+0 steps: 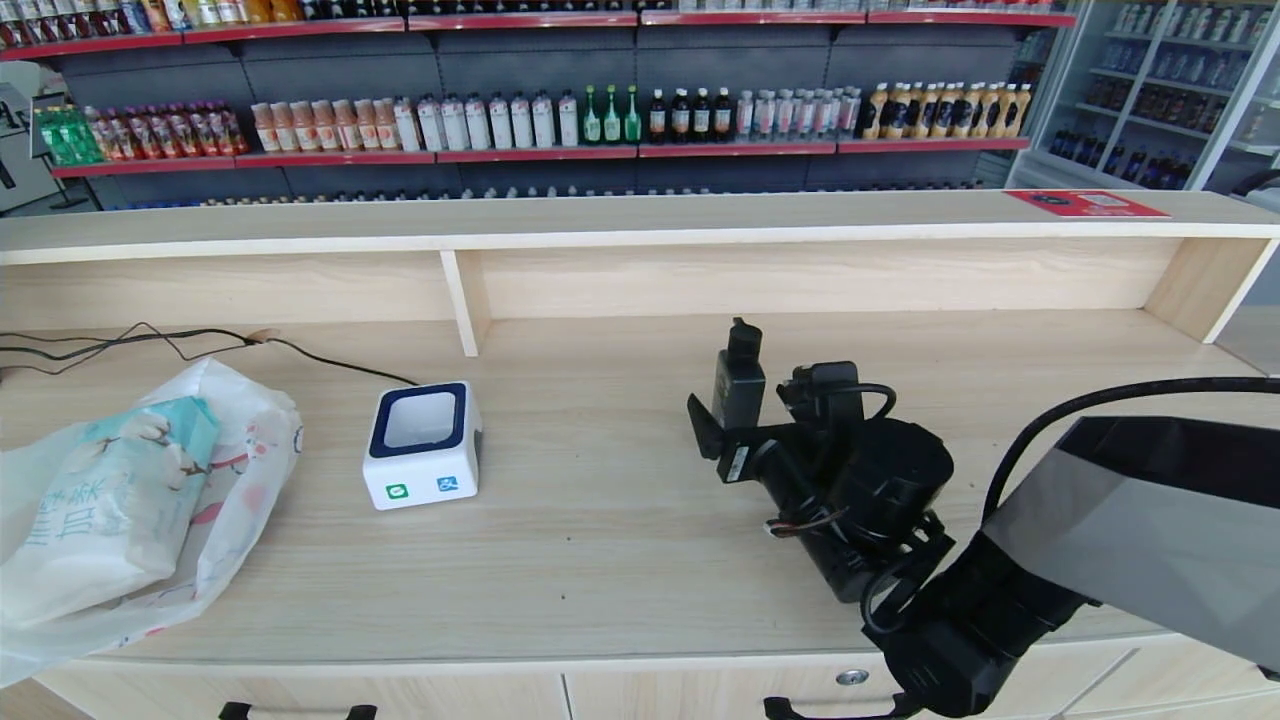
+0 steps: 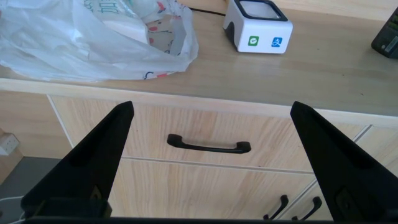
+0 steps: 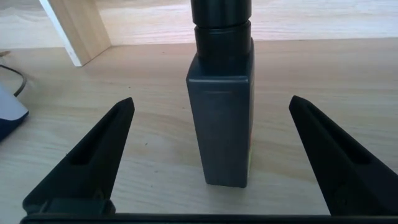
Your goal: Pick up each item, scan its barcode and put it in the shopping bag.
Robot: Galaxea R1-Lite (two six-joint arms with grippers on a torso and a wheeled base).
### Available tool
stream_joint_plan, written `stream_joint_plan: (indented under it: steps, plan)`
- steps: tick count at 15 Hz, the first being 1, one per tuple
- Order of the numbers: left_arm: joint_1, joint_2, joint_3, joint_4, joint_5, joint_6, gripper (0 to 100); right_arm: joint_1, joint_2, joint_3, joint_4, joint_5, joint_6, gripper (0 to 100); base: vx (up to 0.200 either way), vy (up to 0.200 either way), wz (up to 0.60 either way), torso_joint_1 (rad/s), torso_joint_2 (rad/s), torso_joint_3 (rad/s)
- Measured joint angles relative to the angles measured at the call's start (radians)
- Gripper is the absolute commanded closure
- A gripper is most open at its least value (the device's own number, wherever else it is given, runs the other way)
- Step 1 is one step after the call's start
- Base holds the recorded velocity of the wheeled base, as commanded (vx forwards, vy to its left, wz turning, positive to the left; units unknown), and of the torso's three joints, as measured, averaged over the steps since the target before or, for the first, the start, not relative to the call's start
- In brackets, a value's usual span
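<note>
The right tool [image 3: 211, 102] stood wide open around an upright dark bottle [image 3: 219, 130], gripping nothing. To its left, beyond the scanner [image 1: 422, 445], the bag [image 1: 255, 440] already held one packet [image 1: 110, 500].

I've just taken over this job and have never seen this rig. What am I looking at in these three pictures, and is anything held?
This is a two-armed robot at a shop counter. The big picture comes from a camera on its head, looking down. The two small ones come from cameras on its wrists, and the dark wedges in them are that arm's fingers. On the counter are a shopping bag with a pale pack inside, a white scanner, and a dark bottle standing upright. The right end effector is open, with the bottle between its fingers but not gripped. The left end effector is open too, low in front of the drawers, and it holds nothing.
</note>
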Motion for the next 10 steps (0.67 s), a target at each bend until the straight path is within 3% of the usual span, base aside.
stream_joint_plan:
  steps: [10]
  plan:
    - [0.000,0.000,0.000,0.000,0.000,0.000,0,-0.037,0.088,-0.127,0.000,0.015,-0.004,0,0.000,0.000,0.00,0.000,0.00,0.000]
